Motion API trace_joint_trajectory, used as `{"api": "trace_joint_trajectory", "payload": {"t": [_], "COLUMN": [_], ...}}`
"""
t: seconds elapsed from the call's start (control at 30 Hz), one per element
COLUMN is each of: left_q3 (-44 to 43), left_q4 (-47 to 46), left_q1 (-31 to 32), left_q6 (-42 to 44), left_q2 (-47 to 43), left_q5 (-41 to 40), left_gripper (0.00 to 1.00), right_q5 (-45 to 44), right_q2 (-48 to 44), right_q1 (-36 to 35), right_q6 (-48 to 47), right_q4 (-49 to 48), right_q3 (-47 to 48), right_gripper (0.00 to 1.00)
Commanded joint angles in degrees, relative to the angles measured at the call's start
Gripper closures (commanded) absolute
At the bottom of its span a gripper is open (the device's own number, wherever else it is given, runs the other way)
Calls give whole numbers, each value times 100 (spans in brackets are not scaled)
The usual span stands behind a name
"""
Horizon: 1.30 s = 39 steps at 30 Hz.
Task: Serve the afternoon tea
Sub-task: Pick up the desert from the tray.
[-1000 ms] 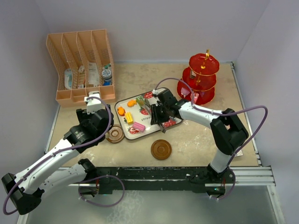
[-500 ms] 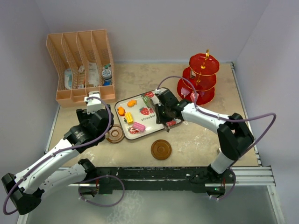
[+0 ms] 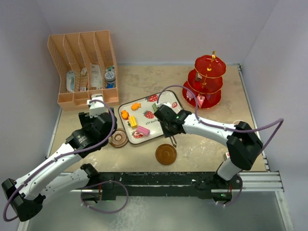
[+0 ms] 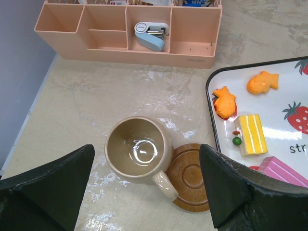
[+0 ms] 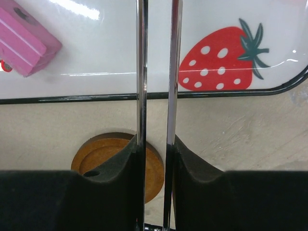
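My left gripper (image 3: pixel 99 126) (image 4: pixel 147 156) is open and hovers over the tan mug (image 4: pixel 138 149), which stands on the table touching a brown saucer (image 4: pixel 192 175) (image 3: pixel 118 138). My right gripper (image 3: pixel 167 126) (image 5: pixel 155 166) is shut on the metal tongs (image 5: pixel 156 72), whose arms reach out past the near edge of the white strawberry tray (image 3: pixel 129 102) (image 5: pixel 96 57). Toy cakes lie on the tray: a pink one (image 3: pixel 143 130) (image 5: pixel 24 45), a yellow one (image 4: pixel 252 134), and orange ones (image 4: pixel 224 101). The second saucer (image 3: pixel 166 154) (image 5: pixel 103 154) lies in front of the tray. The red three-tier stand (image 3: pixel 208 82) is at the back right. The pink mug is on the stand's bottom tier.
The peach divided rack (image 3: pixel 84 67) (image 4: pixel 130 33) with toiletries stands at the back left. Grey walls close in the left, right and back. The right arm's cable loops above the table's right side.
My right gripper has carried the tongs from the tray's right end toward me, to the tray's near edge above the front saucer. The left arm has not moved.
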State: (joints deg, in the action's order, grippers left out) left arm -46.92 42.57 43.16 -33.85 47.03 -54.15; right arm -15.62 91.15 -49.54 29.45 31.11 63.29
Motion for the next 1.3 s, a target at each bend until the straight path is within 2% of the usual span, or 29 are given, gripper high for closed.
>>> {"api": "trace_joint_trajectory", "payload": {"t": [0.0, 0.43, 0.63, 0.73, 0.87, 0.97, 1.27], "left_q3": [-150, -150, -147, -145, -151, -149, -149], "left_q4": [-57, -48, -49, -49, -51, -48, -48], "left_q1": [-15, -16, -11, -13, -17, -16, -15], "left_q6": [-25, -38, -43, -42, -39, -42, -43], "left_q2": [-39, -90, -109, -114, -117, -108, -91], "left_q5": [-17, -34, -33, -25, -4, -7, 1], "left_gripper": [13, 13, 13, 13, 13, 13, 13], "right_q5": [-371, 291, 309, 531, 1485, 1854, 1695], "right_q2": [87, -504, -871, -944, -1083, -1111, -716], "right_q1": [-187, -241, -204, -36, 729, 804, 832], "right_q6": [233, 365, 349, 234, -187, -509, -671], "right_q4": [137, 83, 100, 24, -297, -379, -298], "right_q3": [40, 318, 385, 300, -70, -124, 2], "right_gripper": [70, 64, 61, 58, 59, 58, 57]}}
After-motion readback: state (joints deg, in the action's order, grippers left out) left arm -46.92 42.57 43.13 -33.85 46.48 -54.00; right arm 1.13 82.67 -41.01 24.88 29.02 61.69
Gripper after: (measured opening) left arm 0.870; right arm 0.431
